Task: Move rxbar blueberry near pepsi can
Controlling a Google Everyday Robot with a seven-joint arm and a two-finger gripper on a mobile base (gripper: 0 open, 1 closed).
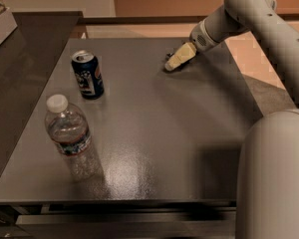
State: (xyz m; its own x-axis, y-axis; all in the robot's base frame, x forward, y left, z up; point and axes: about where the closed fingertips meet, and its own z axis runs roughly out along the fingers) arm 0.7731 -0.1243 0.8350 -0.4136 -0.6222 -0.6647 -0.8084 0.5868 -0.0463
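The pepsi can point(88, 75) stands upright at the back left of the grey table point(189, 133); it is dark blue with a silver top. My gripper point(175, 61) is low over the table at the back, right of the middle, well to the right of the can. A small dark piece of the rxbar blueberry point(168, 57) shows at the gripper's tip, right against it; the rest of the bar is hidden by the gripper.
A clear plastic water bottle point(69, 136) with a white cap stands at the front left, in front of the can. A darker counter point(20, 59) runs along the left side. My arm's large white body point(274, 173) fills the lower right.
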